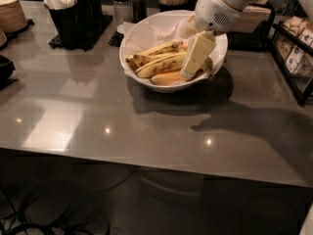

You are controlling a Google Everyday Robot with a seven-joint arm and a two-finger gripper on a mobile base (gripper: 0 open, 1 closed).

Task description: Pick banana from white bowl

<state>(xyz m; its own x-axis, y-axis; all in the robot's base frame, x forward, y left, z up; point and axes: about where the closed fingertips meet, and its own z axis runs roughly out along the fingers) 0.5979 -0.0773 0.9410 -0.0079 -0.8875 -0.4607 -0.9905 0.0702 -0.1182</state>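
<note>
My claw (190, 72) hung in the bowl (143, 33), at the right end of the banana (159, 66), which ran leftward; the claw was apart

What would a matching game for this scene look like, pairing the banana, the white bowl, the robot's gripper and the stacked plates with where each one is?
Things:
1. banana
2. white bowl
3. gripper
4. stacked tan plates

Places:
A. at the far left edge of the counter
B. reaching down into the bowl at its right side
C. lying inside the bowl, yellow with brown speckles
D. standing on the counter, towards its far side

Pairs: 1-C, 2-D, 3-B, 4-A
</note>
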